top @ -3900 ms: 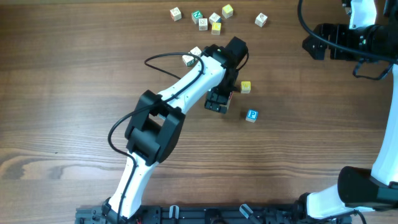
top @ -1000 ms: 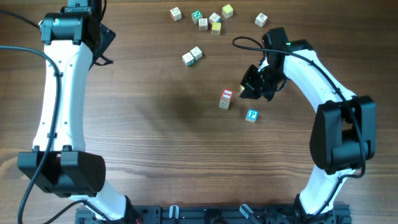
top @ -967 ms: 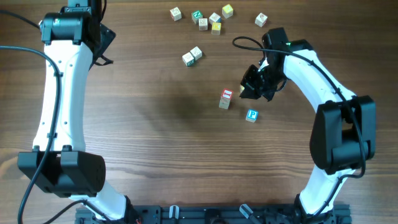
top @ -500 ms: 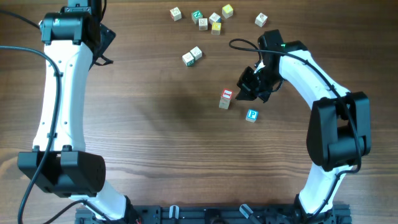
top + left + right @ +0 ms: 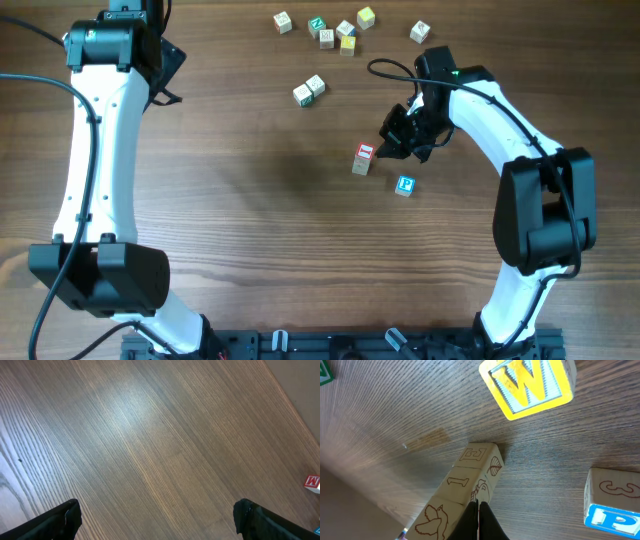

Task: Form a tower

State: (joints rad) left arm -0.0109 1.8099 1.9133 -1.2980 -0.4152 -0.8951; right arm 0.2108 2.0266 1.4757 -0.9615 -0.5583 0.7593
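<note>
Tower engravings visible only from wrist, right pincer closed, left pincer wide, empty

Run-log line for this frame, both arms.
left gripper: open, far from tower | right gripper: shut, tips by tower | yellow W cube: loose

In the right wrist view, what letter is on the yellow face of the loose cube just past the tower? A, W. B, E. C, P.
A: the yellow cube lying beyond the tower shows a W on its yellow face, while the P sits on the blue-faced cube off to the side.
</note>
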